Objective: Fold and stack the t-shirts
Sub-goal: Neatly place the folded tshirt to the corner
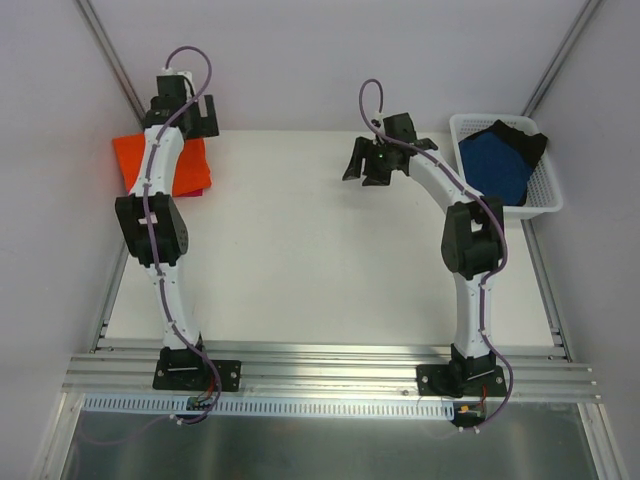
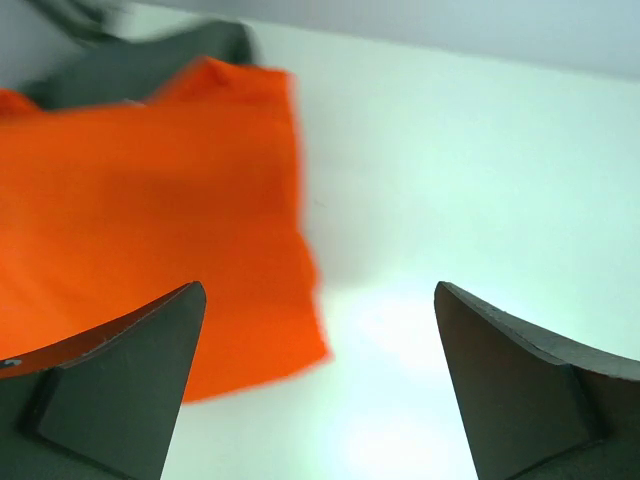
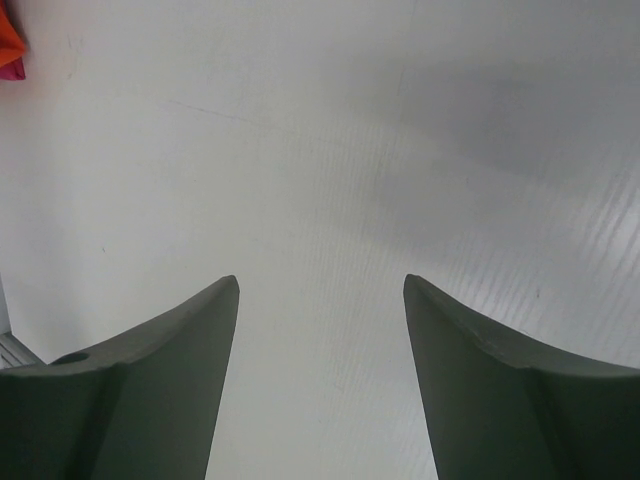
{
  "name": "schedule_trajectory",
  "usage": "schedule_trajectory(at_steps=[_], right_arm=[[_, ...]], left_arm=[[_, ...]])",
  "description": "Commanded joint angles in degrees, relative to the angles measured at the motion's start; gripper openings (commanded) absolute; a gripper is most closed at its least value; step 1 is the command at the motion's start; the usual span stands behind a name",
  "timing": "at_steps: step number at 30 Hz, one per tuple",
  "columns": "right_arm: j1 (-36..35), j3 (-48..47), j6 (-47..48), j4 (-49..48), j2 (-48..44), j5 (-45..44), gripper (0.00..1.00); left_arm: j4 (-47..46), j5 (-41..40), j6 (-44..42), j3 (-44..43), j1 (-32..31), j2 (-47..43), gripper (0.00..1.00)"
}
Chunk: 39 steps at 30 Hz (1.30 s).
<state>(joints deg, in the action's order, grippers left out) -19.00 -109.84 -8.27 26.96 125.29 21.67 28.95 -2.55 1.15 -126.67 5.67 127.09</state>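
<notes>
Waiting shirts: the dark blue t-shirt [image 1: 495,165] lies bunched in the white mesh basket [image 1: 548,198] at the far right corner. The black t-shirt [image 1: 522,133] is tucked behind and partly under it.
Finished pile: the orange t-shirt [image 1: 135,160] lies folded flat at the far left of the table [image 1: 300,260]. A sliver of the magenta t-shirt [image 1: 203,190] peeks out beneath its near right edge.
Key relation: the basket sits to the right of the right gripper [image 1: 375,165] and close by. The left arm is across the table from it, so by my reckoning the right arm is the one to fetch the blue shirt.
Long axis: the blue shirt is crumpled, and I can't pick out a clear length to it.
Right arm pose: it is bent at the elbow and reaches inward, with the wrist over bare table at the far centre. The tool faces left, away from the basket, so it would need to swing round.
Right hand state: the jaws are spread wide with nothing between them. Its own camera shows only white tabletop, with a scrap of orange and magenta at the top left corner.
Left arm pose: it is stretched forward along the left side, with the left gripper [image 1: 195,118] at the far right corner of the pile.
Left hand state: the fingers are apart and empty, with the orange cloth lying under the left one.
</notes>
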Motion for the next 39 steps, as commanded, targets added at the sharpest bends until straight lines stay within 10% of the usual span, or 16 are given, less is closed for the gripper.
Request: schedule_trajectory(at_steps=[1, 7, 16, 22, 39], right_arm=[[0.10, -1.16, 5.36, 2.65, -7.60, -2.77, 0.71], [7.57, -5.03, 10.38, 10.38, -11.73, -5.46, 0.80], [10.83, -6.28, 16.88, 30.86, -21.49, -31.74, 0.89], [9.87, 8.32, 17.94, 22.00, -32.82, -39.77, 0.91], [4.94, 0.33, 20.49, 20.59, -30.29, -43.48, 0.98]], left_arm=[[2.42, 7.54, 3.68, 5.72, -5.47, -8.94, 0.99], [4.01, 16.52, 8.70, 12.32, -14.98, -15.19, 0.99], [1.56, -1.91, 0.61, 15.66, -22.20, -23.98, 0.99], [0.49, -9.49, 5.08, 19.62, -22.46, -28.29, 0.99], [-2.49, -15.04, 1.23, 21.11, -24.48, -31.90, 0.99]])
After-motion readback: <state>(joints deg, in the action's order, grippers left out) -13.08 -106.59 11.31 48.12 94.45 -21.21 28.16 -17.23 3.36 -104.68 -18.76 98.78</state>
